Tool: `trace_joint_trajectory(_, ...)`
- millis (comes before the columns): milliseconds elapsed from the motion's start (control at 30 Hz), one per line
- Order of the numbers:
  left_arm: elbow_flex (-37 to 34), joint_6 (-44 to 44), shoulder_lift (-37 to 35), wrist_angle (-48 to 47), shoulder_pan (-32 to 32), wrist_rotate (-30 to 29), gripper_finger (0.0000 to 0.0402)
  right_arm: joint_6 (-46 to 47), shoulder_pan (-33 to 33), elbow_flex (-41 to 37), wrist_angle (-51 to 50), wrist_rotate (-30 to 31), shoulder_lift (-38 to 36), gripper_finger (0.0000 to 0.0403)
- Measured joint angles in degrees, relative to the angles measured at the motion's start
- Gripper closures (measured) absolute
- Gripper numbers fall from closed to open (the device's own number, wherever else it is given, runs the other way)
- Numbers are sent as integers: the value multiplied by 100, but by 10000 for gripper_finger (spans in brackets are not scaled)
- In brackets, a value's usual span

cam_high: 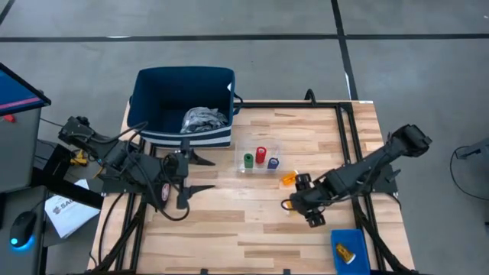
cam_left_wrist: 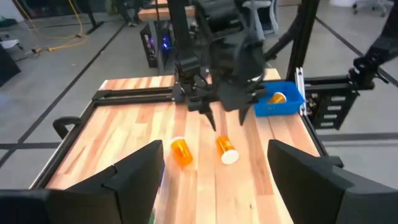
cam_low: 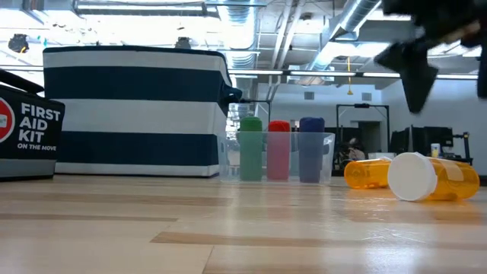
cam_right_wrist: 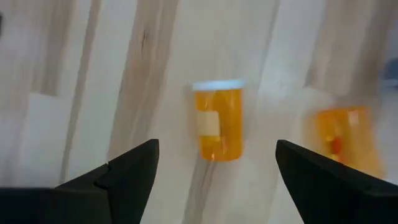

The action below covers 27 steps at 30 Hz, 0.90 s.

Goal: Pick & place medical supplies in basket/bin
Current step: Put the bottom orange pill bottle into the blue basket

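Two orange pill bottles lie on their sides on the table: one with a white cap (cam_right_wrist: 217,121) straight under my right gripper (cam_right_wrist: 216,148), the other (cam_high: 288,179) beside it, nearer the tray. My right gripper (cam_high: 307,202) is open and hangs above the capped bottle (cam_low: 430,176) without touching it. Green, red and blue cylinders (cam_high: 260,158) stand in a clear tray. The navy striped basket (cam_high: 153,84) holds the grey cloth bundle (cam_high: 203,118). The bright-blue bin (cam_high: 359,238) holds an orange bottle (cam_high: 345,252). My left gripper (cam_high: 200,173) waits open near the basket.
A black first aid kit (cam_low: 27,129) sits at the table's left in the low view. The clear tray (cam_low: 327,156) stands between the basket and the loose bottles. Black frame rails (cam_high: 348,145) run along the table's right side. Bare wood (cam_high: 229,229) lies toward the near edge.
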Motion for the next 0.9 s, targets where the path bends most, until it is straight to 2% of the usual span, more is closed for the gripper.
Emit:
trace_joint_trajectory(300, 0, -4, 0, -73, -48, 16, 120, -135, -48, -627, 382, -141, 261, 83)
trace_joint_trajectory(700, 0, -154, 0, -60, -43, 16, 120, 556, 56, -1195, 1150, 231, 256, 87)
trace_joint_trajectory(900, 0, -257, 0, -58, -43, 14, 120, 585, 50, -1366, 1367, 252, 256, 88)
